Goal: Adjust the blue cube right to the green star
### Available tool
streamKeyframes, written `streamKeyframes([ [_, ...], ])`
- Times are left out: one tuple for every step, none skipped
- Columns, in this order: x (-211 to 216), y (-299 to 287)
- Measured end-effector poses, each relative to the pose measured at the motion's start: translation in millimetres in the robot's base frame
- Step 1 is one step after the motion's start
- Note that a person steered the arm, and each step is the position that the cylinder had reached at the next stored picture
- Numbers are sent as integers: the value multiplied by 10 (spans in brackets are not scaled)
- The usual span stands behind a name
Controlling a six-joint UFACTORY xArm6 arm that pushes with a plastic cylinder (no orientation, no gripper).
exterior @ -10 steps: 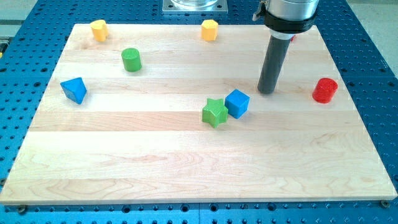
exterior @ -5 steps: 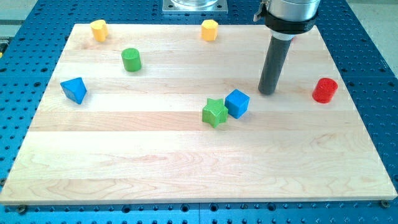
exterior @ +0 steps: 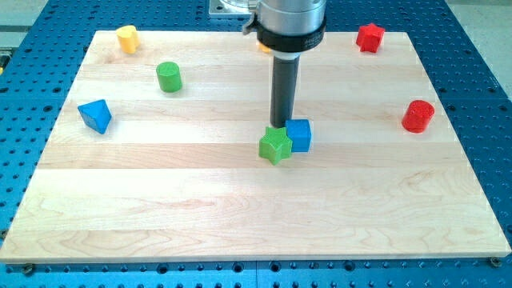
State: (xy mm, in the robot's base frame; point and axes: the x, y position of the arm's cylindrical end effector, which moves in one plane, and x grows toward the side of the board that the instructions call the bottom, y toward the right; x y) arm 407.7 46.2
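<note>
Blue cube [exterior: 299, 135] touches the right side of the green star [exterior: 275, 146] on the pale wooden board [exterior: 240, 200]; my tip [exterior: 281, 126], a fingerless rod, stands just behind both.

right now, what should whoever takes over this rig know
My tip is down on the board just above the seam between the green star and the blue cube, close to or touching both.
The blue cube sits at the star's right, slightly toward the view's top, and the two look to be touching.
Done: cube is beside the star on its right.
Left: perhaps a small nudge toward the view's bottom to level it with the star, then back the tip off.
Nothing else on the wooden board is near.
</note>
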Motion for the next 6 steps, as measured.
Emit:
streamKeyframes([
  [-26, 237],
  [119, 205],
  [326, 222],
  [427, 533],
  [530, 579],
  [562, 532],
])
